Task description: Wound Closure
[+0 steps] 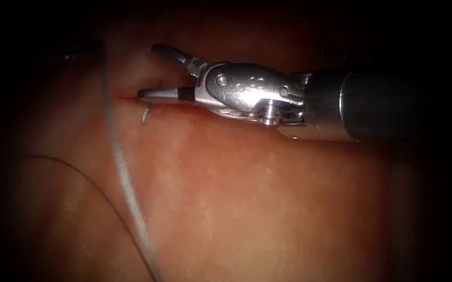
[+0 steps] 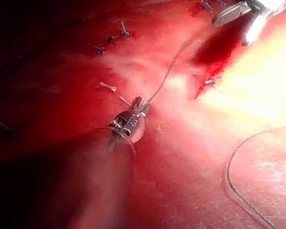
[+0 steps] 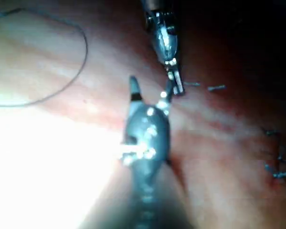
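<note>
While the right tool (image 1: 149, 72) reaches in from 3 o'clock in the endoscope view, we find its jaws spread wide and holding nothing. One blade points to about 10 o'clock. The other lies flat toward 9, right over the cut (image 1: 126, 98) in the tissue (image 1: 267, 198).

The left tool (image 2: 139, 104) appears pressed together on the thread (image 2: 167, 71) at its very tip, and the strand leads away from there toward the right tool.

In the endoscope view a pale strand (image 1: 124, 177) passes just off the open tips at their 9 o'clock. Its long axis runs from roughly 12 down to 5, so it lies across the jaws' line rather than along it. We judge the left arm the nearer to that stretch.

A darker loop of thread (image 1: 79, 172) lies on the tissue at 7 o'clock, well apart.

Just beside the lower blade, at its 6 o'clock, a small grey sliver (image 1: 146, 112) stands out of the tissue — needle point or cut end, we cannot tell. So we cannot say where the needle is.

Tied stitches (image 2: 109, 38) with short ends sit along the wound.
</note>
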